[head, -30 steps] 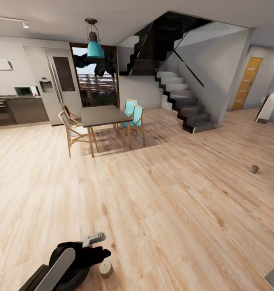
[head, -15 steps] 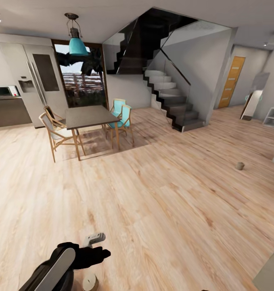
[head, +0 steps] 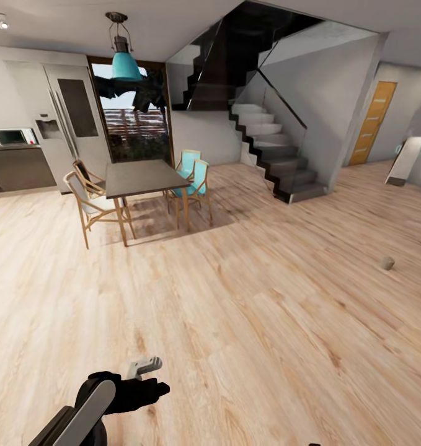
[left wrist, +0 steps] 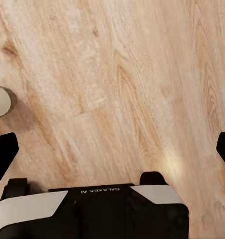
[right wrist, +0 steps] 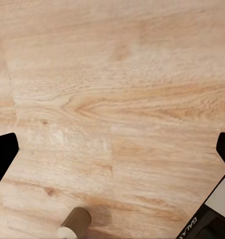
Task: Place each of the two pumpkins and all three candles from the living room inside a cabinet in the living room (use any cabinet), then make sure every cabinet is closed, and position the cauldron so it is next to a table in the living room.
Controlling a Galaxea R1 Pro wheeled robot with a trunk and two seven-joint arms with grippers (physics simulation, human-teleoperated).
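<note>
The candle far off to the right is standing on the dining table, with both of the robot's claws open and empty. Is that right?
Not quite. The head view shows that candle standing on the bare wooden floor, well away from the dining table. The rest holds: the left gripper and right gripper are open and empty.

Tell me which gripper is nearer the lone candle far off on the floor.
Right, probably: the candle stands far ahead to the robot's right. The left gripper hangs low on the opposite side; the right gripper faces floor, also well short of it.
</note>
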